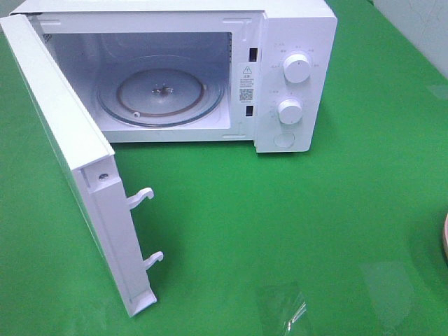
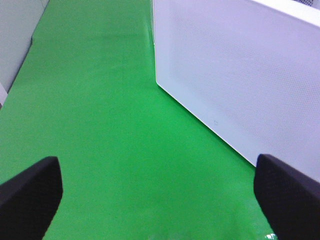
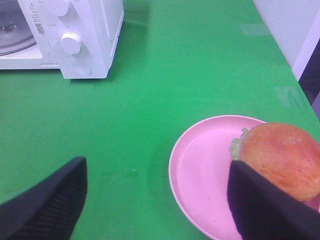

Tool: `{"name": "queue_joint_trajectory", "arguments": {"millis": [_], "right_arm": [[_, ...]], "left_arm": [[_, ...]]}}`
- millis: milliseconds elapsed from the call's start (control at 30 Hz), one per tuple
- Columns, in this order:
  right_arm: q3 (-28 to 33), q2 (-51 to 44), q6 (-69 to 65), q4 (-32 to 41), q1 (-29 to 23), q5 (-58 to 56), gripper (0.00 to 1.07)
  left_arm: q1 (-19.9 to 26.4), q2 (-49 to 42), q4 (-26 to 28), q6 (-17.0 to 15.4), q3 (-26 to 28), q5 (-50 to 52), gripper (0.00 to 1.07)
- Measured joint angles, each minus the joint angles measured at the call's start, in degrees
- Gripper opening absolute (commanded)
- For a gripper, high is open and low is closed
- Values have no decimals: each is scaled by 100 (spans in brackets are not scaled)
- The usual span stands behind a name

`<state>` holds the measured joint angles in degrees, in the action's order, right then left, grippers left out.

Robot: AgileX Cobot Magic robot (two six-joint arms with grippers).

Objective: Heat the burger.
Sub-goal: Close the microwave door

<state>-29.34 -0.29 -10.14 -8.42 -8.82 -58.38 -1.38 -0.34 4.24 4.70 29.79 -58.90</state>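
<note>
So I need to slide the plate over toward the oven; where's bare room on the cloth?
Bare green cloth lies in front of the microwave, between its open door and the pink plate holding the burger. It is tight only beside the door.

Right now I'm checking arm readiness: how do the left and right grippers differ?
The left gripper faces bare green cloth beside the microwave door; the right gripper hovers near the pink plate with the burger. The right's finger overlaps the burger; the left's touch nothing. Both are open and empty.
</note>
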Motion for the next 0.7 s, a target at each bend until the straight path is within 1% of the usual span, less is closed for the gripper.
{"name": "queue_joint_trajectory", "arguments": {"millis": [67, 100, 133, 200, 233, 267, 300, 333, 367, 400, 433, 467, 500, 533, 567, 600, 633, 667, 700], "right_arm": [[0, 0, 0, 0, 0, 0, 76], [0, 0, 0, 0, 0, 0, 76], [0, 0, 0, 0, 0, 0, 76], [0, 0, 0, 0, 0, 0, 76], [0, 0, 0, 0, 0, 0, 76], [0, 0, 0, 0, 0, 0, 76], [0, 0, 0, 0, 0, 0, 76], [0, 0, 0, 0, 0, 0, 76], [0, 0, 0, 0, 0, 0, 76], [0, 0, 0, 0, 0, 0, 76], [0, 0, 0, 0, 0, 0, 76], [0, 0, 0, 0, 0, 0, 76], [0, 0, 0, 0, 0, 0, 76], [0, 0, 0, 0, 0, 0, 76], [0, 0, 0, 0, 0, 0, 76], [0, 0, 0, 0, 0, 0, 76], [0, 0, 0, 0, 0, 0, 76], [0, 0, 0, 0, 0, 0, 76], [0, 0, 0, 0, 0, 0, 76]], "left_arm": [[0, 0, 0, 0, 29, 69, 93], [0, 29, -17, 0, 52, 195, 90], [0, 29, -17, 0, 52, 195, 90], [0, 281, -34, 0, 74, 413, 77], [0, 281, -34, 0, 74, 413, 77], [0, 470, -34, 0, 74, 510, 69], [0, 470, -34, 0, 74, 510, 69], [0, 567, -34, 0, 74, 579, 65], [0, 567, -34, 0, 74, 579, 65], [0, 751, -34, 0, 74, 705, 57], [0, 751, -34, 0, 74, 705, 57], [0, 940, -34, 0, 74, 900, 51], [0, 940, -34, 0, 74, 900, 51], [0, 1163, -34, 0, 74, 1089, 45], [0, 1163, -34, 0, 74, 1089, 45], [0, 1346, -34, 0, 74, 1306, 38], [0, 1346, -34, 0, 74, 1306, 38], [0, 1604, -34, 0, 74, 1564, 25], [0, 1604, -34, 0, 74, 1564, 25]]}}
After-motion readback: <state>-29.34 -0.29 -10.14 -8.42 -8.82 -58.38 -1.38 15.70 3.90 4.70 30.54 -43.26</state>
